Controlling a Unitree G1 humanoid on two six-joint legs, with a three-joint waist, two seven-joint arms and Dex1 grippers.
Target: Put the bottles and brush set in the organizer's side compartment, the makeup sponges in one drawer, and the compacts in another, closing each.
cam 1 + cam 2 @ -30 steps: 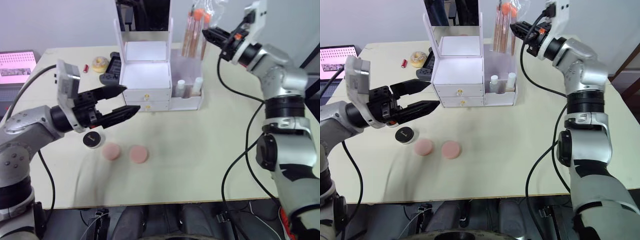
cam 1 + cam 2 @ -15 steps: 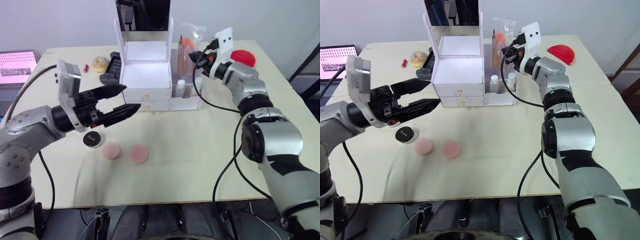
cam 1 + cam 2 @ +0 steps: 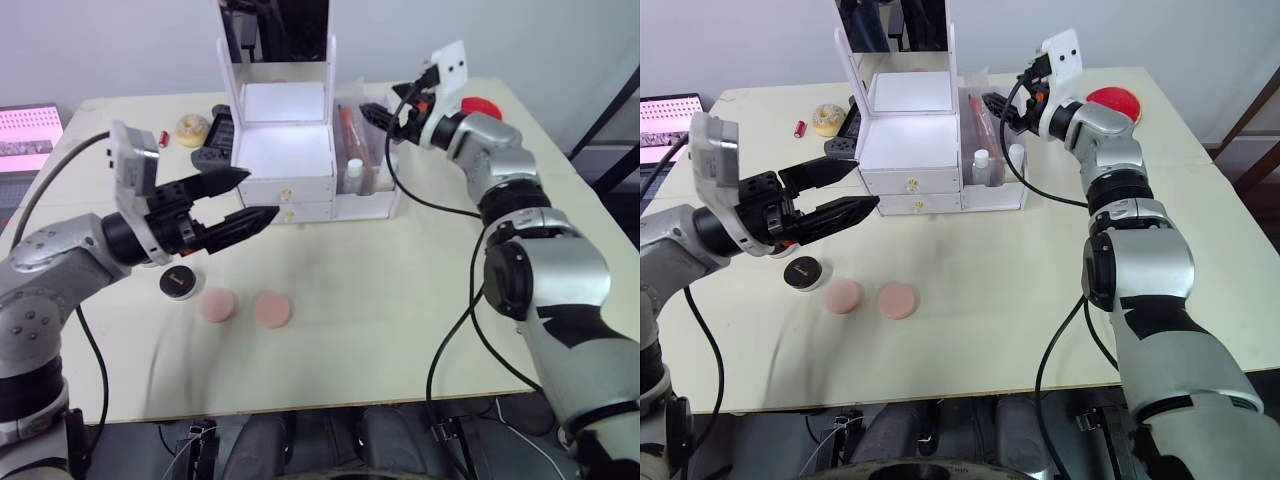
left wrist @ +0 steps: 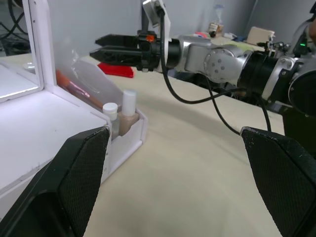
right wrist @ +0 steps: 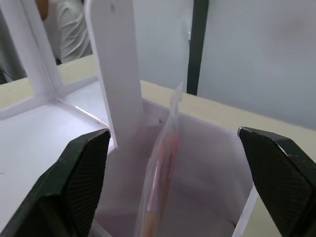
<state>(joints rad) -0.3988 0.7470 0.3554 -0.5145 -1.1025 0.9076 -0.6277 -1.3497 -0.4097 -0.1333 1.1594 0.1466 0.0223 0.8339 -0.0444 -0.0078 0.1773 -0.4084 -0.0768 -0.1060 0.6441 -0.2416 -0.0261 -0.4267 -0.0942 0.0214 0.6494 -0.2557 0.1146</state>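
The white organizer [image 3: 288,150] stands at the back of the table with both its drawers shut. Its clear side compartment [image 3: 378,200] holds two small bottles [image 4: 129,106] and the bagged brush set [image 3: 346,128], which leans inside it. My right gripper [image 3: 372,112] hovers open just above and to the right of the brush set, touching nothing. Open and empty, my left gripper [image 3: 258,194] hangs in front of the drawers. Two pink makeup sponges [image 3: 217,305] [image 3: 271,309] and a black compact [image 3: 177,283] lie on the table below it. A red half-round item lies at the back right.
A black controller [image 3: 217,141], a yellow round item [image 3: 187,128] and a small red item [image 3: 164,137] lie left of the organizer. A laptop [image 3: 27,134] sits at the far left edge. A mirror panel rises above the organizer.
My right gripper brought the brush set down into the side compartment and opened, letting it go. The left arm has stayed where it was. The camera view has shifted slightly.
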